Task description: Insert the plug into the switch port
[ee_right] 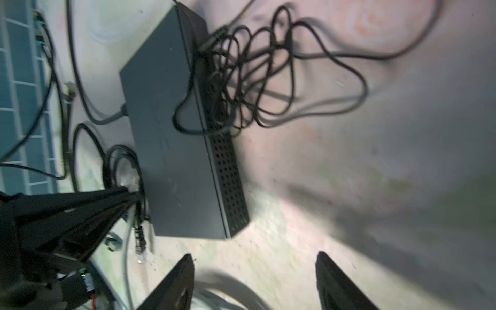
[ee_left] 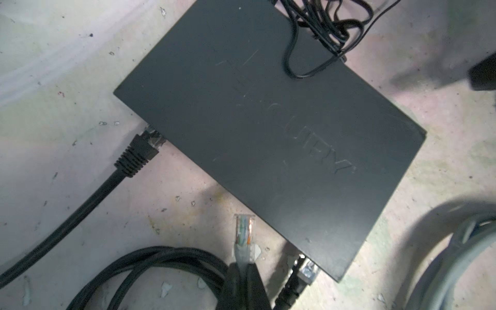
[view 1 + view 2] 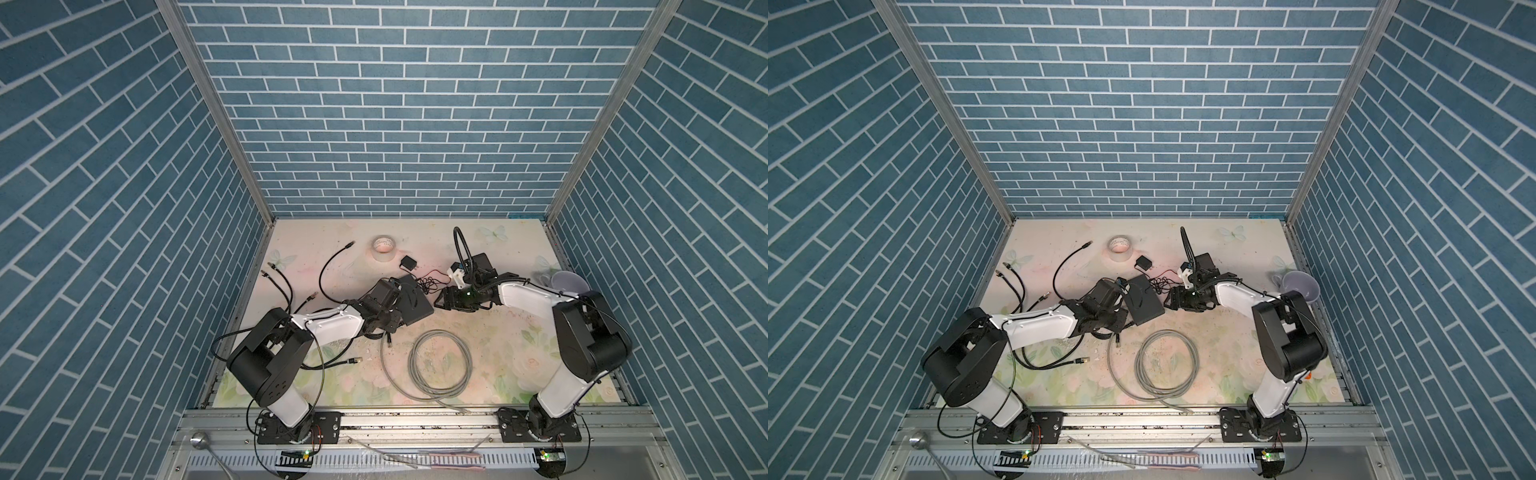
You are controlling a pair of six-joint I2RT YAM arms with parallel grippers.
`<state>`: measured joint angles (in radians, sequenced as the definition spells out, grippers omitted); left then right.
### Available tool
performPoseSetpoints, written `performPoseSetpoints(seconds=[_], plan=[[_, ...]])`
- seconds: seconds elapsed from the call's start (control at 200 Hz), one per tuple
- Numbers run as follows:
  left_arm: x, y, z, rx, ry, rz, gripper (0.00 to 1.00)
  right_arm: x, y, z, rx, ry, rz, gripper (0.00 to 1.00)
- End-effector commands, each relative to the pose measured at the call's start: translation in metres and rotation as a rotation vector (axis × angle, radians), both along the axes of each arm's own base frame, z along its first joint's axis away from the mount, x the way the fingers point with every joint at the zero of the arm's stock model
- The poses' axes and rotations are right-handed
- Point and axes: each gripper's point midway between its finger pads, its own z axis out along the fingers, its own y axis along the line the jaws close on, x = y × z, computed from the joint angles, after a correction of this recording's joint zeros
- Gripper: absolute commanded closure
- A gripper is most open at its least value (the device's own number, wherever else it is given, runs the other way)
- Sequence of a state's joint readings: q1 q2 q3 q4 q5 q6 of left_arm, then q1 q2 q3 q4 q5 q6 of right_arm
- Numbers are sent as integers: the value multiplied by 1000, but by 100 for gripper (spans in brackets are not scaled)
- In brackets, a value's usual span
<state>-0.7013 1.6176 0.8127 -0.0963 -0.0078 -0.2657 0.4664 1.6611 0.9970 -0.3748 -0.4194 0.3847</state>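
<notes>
Top views: floral mat (image 3: 519, 332), brickwork (image 3: 395, 104) | left claw (image 2: 243, 264) grips plug (image 2: 244, 230) | right claw (image 1: 253, 255) wide, empty

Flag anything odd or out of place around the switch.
The thin black cord is bunched in a tangle against the switch, with one loop draped over its top. The switch lies skewed to the edges of the table. Nothing else stands out.
</notes>
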Motion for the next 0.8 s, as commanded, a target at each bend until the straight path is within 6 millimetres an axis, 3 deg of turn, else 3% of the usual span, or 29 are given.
performPoseSetpoints(seconds=[0.0,0.075,0.225,0.505,0.665,0.79], plan=[[2,-1,-6,0,6,15,100,-34,-42,8,-214,21,46,23],[3,-3,-7,-11,4,20,100,-50,-45,9,-233,44,64,17],[5,-5,-5,-19,-5,22,100,-73,-45,-9,-365,78,138,8],[5,-3,-1,-22,-14,23,100,-85,-54,-34,-537,107,209,2],[6,-3,1,-19,-17,22,100,-80,-49,-39,-553,75,221,2],[6,-4,2,-20,-17,23,100,-64,-58,-43,-640,41,184,4]])
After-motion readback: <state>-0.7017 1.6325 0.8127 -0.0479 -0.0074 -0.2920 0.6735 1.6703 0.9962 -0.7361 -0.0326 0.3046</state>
